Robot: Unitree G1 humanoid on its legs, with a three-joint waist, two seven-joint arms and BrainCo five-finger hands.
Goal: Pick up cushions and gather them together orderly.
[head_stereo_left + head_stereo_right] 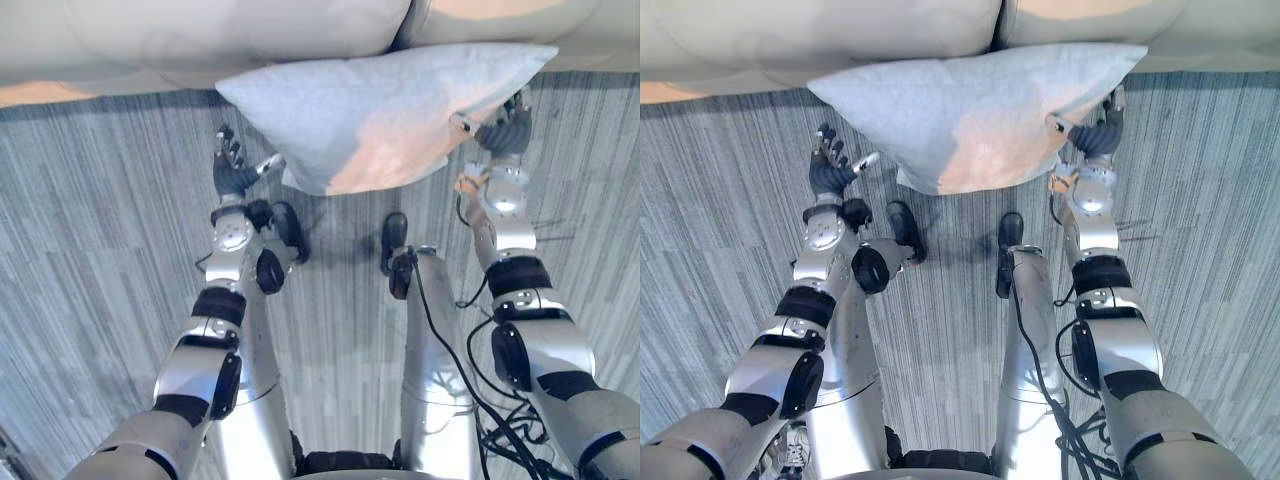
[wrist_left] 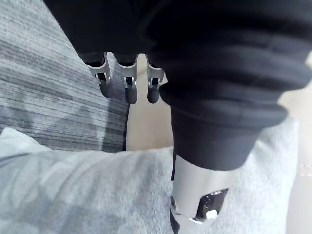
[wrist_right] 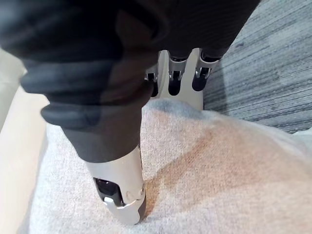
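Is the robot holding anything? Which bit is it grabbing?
No: the right hand is open by the grey cushion at its right edge; the left hand is open beside it.

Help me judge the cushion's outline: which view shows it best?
Left eye view: the whole grey cushion shows between left robot hand and right robot hand. Right eye view matches; wrist views show fabric patches.

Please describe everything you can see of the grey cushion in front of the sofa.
The cushion is light grey, of woven cloth, plump and nearly square, with a warm patch of light on its right part. It is tilted, upper edge against the sofa, one corner pointing over the striped floor. The right hand is open at its right edge; the left hand is open beside its left edge.
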